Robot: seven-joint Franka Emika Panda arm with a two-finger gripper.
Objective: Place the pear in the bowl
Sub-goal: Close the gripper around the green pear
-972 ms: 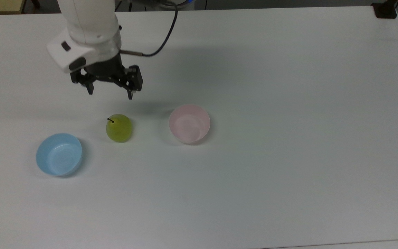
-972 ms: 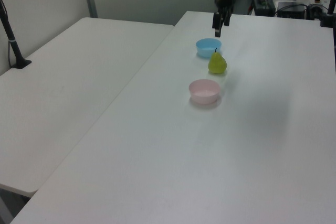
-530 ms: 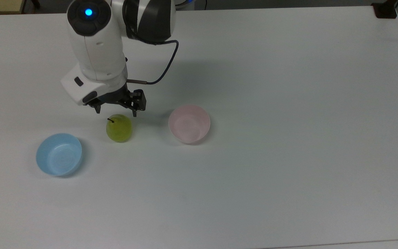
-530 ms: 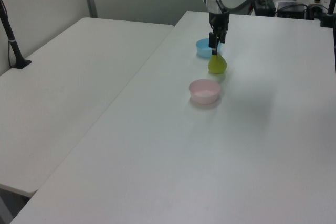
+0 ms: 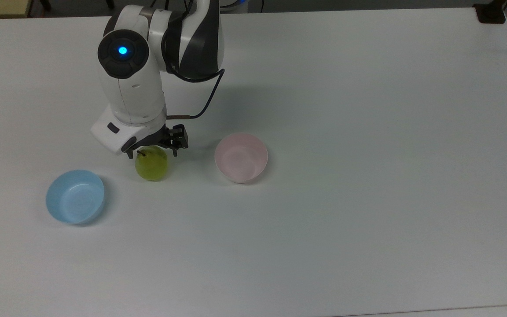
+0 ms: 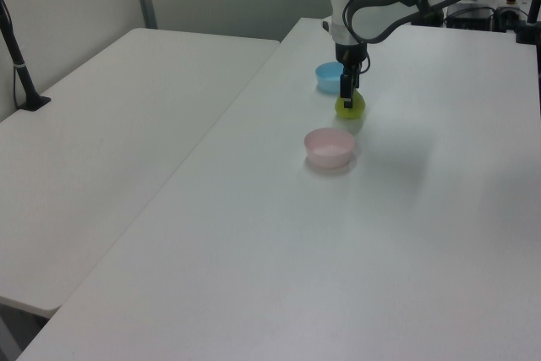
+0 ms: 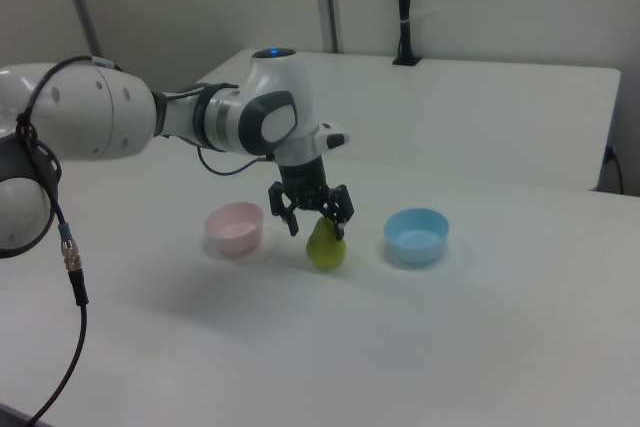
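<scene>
Pear (image 5: 152, 164) sitting upright on the white table (image 5: 368, 211), right between the two bowls: pink bowl (image 5: 241, 157) off to the top view's right, light blue bowl (image 5: 75, 196) further off to the top view's left and a bit nearer the bottom edge. Not touching either one. Gripper (image 5: 151, 154) parked right over the top of the pear, fingers spread wide and straddling the stem end, one finger (image 7: 292, 221) hanging on the pink-bowl side and the other on the blue-bowl side in the right view. Spread apart with nothing clamped; can't tell whether a fingertip actually touches the fruit's skin. In the left view the gripper (image 6: 347, 101) drops straight down onto the pear (image 6: 355, 107), with the blue bowl (image 6: 329, 76) behind it and the pink bowl (image 6: 330, 147) in front, closer to the camera. Same lineup in the right view: pink bowl (image 7: 235, 229), pear (image 7: 325, 245), blue bowl (image 7: 417, 235), left to right. Pink bowl with nothing inside, pear well outside it. White arm (image 5: 134, 83) angled down from the far edge of the table, blue light glowing on its joint.
</scene>
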